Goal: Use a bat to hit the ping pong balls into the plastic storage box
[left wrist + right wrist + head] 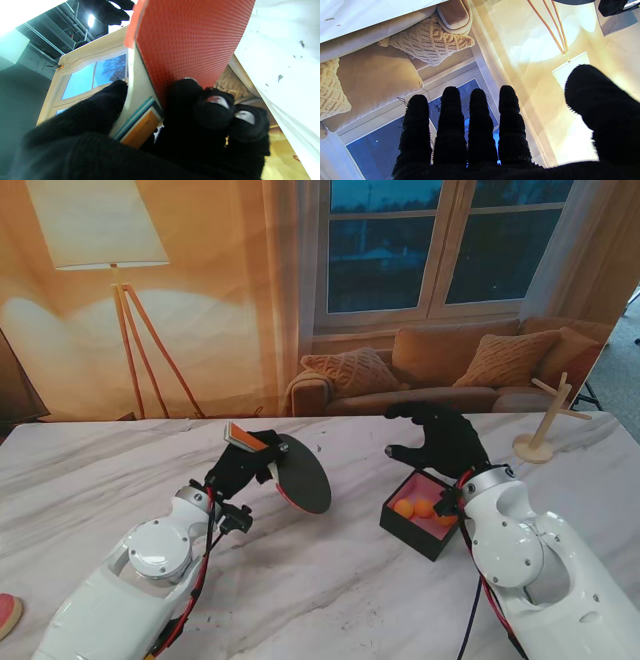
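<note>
My left hand (240,465), in a black glove, is shut on the handle of a ping pong bat (303,475). The bat's dark round blade hangs tilted over the table, left of the box. In the left wrist view its red pimpled face (190,37) fills the middle, with my fingers (217,110) wrapped round the handle. A black storage box (422,520) with a pink inside sits at centre right and holds three orange balls (423,508). My right hand (440,438) hovers open over the box's far side, fingers (480,120) spread with nothing in them.
A wooden peg stand (545,425) stands at the far right of the marble table (340,580). A red and cream round object (6,612) peeks in at the near left edge. A printed living-room backdrop rises behind the table's far edge.
</note>
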Motion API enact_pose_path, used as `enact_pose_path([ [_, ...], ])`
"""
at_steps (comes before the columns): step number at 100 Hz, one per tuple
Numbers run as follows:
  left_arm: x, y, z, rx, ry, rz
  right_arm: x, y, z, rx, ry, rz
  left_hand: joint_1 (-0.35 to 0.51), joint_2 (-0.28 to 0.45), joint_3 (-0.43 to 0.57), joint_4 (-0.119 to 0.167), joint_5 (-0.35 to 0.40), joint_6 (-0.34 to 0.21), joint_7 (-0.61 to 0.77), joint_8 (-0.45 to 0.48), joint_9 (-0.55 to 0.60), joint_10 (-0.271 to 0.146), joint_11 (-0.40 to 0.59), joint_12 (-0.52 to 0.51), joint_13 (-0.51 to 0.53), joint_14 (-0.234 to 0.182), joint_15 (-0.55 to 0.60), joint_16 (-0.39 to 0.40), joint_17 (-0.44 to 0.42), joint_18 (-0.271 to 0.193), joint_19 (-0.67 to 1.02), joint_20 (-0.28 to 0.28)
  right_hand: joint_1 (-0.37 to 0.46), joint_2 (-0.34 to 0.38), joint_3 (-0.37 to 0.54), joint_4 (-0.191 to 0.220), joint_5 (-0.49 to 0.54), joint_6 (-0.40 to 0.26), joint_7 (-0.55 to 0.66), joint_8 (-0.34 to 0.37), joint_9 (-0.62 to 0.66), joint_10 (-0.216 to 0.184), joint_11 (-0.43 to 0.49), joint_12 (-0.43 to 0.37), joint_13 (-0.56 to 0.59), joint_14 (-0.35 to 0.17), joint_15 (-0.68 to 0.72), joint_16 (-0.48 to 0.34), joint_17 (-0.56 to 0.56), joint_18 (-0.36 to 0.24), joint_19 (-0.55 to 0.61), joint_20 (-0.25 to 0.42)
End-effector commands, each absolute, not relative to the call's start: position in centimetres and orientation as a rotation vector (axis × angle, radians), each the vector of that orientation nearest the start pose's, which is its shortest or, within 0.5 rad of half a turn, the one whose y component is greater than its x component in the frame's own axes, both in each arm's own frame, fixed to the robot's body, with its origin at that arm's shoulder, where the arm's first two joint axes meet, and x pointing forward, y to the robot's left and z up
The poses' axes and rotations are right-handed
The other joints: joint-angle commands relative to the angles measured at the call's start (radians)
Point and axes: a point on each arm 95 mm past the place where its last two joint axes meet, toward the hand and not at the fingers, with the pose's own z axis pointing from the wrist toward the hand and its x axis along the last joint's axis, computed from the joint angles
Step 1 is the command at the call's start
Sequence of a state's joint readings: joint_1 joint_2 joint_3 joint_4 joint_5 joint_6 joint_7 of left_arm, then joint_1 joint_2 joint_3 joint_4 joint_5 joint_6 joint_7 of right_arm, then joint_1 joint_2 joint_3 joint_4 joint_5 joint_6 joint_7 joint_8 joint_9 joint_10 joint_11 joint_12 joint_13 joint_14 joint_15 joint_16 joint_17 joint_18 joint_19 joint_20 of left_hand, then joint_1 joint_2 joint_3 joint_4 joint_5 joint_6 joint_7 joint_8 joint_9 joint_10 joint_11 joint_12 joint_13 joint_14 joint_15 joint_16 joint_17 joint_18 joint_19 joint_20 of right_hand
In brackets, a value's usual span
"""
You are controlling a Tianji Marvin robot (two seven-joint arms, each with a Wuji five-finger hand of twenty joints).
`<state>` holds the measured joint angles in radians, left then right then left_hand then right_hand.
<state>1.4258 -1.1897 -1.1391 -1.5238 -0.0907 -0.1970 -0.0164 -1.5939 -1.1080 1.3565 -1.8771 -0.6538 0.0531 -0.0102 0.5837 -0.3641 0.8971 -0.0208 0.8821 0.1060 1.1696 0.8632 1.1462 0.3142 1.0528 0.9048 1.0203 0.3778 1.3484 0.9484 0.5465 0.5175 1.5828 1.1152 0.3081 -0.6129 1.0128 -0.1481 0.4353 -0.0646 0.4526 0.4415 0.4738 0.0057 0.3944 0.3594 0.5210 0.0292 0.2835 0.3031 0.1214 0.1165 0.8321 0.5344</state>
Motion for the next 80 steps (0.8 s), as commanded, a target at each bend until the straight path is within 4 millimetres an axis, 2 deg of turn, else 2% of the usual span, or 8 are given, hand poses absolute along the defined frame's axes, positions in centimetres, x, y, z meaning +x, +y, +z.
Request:
enact_pose_path([
  [1, 43.1, -4.6, -29.0, -1.999, 0.835, -2.405, 39.9, -1.1, -22.1, 1.385, 1.107, 1.822, 0.028, 0.032, 0.006, -0.002, 0.021, 0.024, 0.063, 0.004, -0.027, -0.047, -0.039, 0.006, -0.011, 0.04, 0.003, 0.003, -0.043, -0.11, -0.029, -0.018, -0.047, 0.035, -0.028, 0.046, -0.059, -0.023, -0.01, -0.007, -0.05, -0.025, -0.027, -0.025, -0.049, -0.03, -0.034, -0.021, -0.032, -0.026, -0.064, -0.02],
  [24, 43.2, -2.8, -29.1, -1.989, 0.835, -2.351, 39.7, -2.0, -23.3, 1.455, 1.075, 1.84, 0.034, 0.029, 0.001, -0.006, 0.016, 0.025, 0.058, -0.003, -0.032, -0.044, -0.046, 0.004, -0.018, 0.044, -0.005, 0.004, -0.051, -0.11, -0.035, -0.018, -0.051, 0.056, -0.072, 0.052, -0.125, -0.056, -0.035, -0.023, -0.102, -0.053, -0.053, -0.061, -0.096, -0.046, -0.085, -0.04, -0.048, -0.024, -0.183, -0.009],
  [38, 43.2, -1.8, -29.2, -1.981, 0.835, -2.322, 39.6, -2.5, -24.1, 1.503, 1.053, 1.854, 0.037, 0.028, -0.002, -0.007, 0.014, 0.026, 0.056, -0.005, -0.036, -0.043, -0.048, 0.004, -0.02, 0.044, -0.008, 0.005, -0.052, -0.111, -0.037, -0.017, -0.05, 0.064, -0.084, 0.053, -0.135, -0.054, -0.042, -0.026, -0.109, -0.055, -0.056, -0.07, -0.106, -0.057, -0.101, -0.046, -0.047, -0.043, -0.237, 0.005],
  [46, 43.2, -1.2, -29.2, -1.976, 0.83, -2.305, 39.6, -2.8, -24.6, 1.515, 1.047, 1.852, 0.041, 0.025, -0.003, -0.009, 0.01, 0.026, 0.052, -0.009, -0.04, -0.041, -0.051, 0.003, -0.026, 0.044, -0.012, 0.006, -0.056, -0.112, -0.039, -0.017, -0.051, 0.07, -0.091, 0.055, -0.139, -0.048, -0.045, -0.028, -0.115, -0.056, -0.056, -0.076, -0.112, -0.068, -0.109, -0.051, -0.044, -0.064, -0.287, 0.022],
  [80, 43.1, 0.6, -30.0, -1.993, 0.809, -2.23, 39.2, -4.2, -26.7, 1.615, 0.983, 1.884, 0.067, -0.008, 0.0, -0.026, -0.019, 0.022, 0.03, -0.046, -0.077, -0.031, -0.091, -0.01, -0.078, 0.061, -0.062, 0.006, -0.11, -0.122, -0.078, -0.019, -0.048, 0.071, -0.078, 0.054, -0.132, 0.007, -0.039, -0.033, -0.121, -0.054, -0.052, -0.087, -0.146, -0.122, -0.103, -0.063, -0.066, -0.2, -0.371, 0.037],
])
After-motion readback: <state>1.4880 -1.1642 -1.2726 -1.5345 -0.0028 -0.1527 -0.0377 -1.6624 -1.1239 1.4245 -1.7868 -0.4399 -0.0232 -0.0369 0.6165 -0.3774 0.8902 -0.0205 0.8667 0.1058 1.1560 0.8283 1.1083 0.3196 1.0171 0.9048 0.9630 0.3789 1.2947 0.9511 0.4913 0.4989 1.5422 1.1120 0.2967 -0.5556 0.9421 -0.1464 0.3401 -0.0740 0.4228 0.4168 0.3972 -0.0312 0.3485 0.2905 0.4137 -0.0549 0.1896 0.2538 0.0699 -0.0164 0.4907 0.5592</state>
